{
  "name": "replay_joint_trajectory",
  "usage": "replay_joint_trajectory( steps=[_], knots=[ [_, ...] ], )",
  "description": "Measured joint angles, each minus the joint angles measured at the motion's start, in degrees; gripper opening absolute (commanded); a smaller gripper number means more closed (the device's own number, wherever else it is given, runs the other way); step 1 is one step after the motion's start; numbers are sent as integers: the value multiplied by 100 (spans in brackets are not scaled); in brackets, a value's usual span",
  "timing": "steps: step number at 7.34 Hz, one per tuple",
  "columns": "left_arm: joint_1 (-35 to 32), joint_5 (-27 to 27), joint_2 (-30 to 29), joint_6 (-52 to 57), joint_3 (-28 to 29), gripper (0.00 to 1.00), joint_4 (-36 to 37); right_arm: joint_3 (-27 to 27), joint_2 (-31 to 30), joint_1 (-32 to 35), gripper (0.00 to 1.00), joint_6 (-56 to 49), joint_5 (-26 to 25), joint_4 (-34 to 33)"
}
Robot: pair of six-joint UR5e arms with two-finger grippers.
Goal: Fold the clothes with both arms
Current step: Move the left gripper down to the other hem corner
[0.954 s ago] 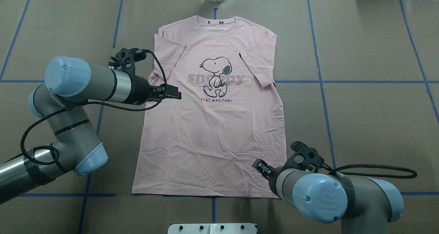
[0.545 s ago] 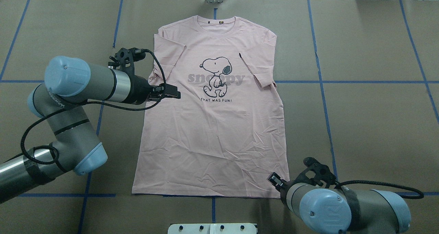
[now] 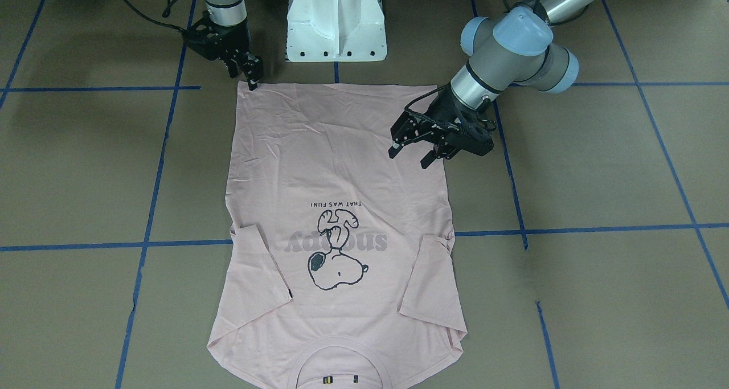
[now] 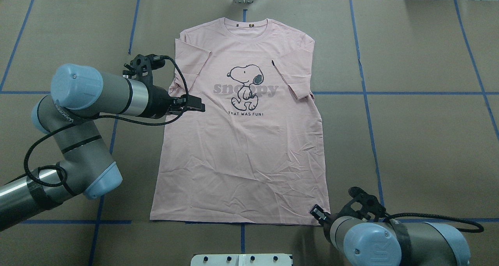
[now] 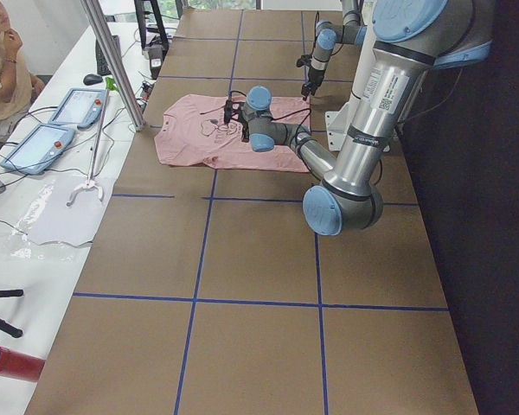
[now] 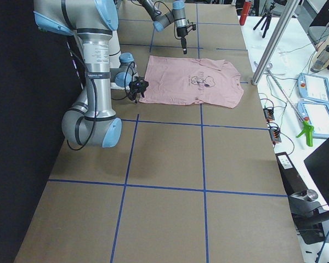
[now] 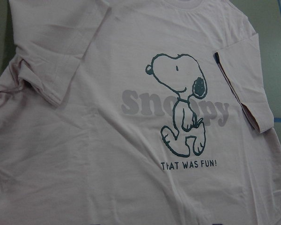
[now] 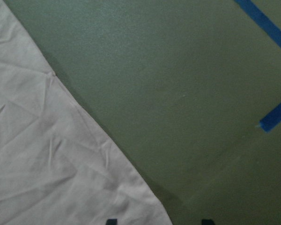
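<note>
Grippers are hovering at the T-shirt (image 4: 241,149).
Front view, centre-right, is showing left gripper (image 3: 409,154) splayed, empty; right wrist view's bottom edge is showing right gripper (image 8: 158,221) parted astride its hem corner.

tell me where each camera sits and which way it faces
Front-facing: across the table, facing the robot's base; left arm on its right, right arm on its left.
Overhead: behind the robot, looking forward and down; both arms.
Exterior left: table's end; left arm nearest.
Exterior right: opposite end; right arm nearest.
Left wrist: down on T-shirt print; no arm seen.
Right wrist: hem corner; fingertips.
All share the T-shirt.
</note>
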Motion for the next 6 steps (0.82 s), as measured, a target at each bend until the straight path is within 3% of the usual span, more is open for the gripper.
replay_joint_trajectory(
  steps=[2, 3, 6],
  knots=[
    [1, 14, 5, -1, -2, 84, 0, -7, -11, -16, 12, 0, 2, -4],
    [1, 15, 6, -2, -1, 84, 0, -10, -14, -23, 0, 0, 2, -2],
    [27, 314, 62, -363, -110, 84, 122, 47, 5, -23, 0, 0, 3, 1]
  ],
)
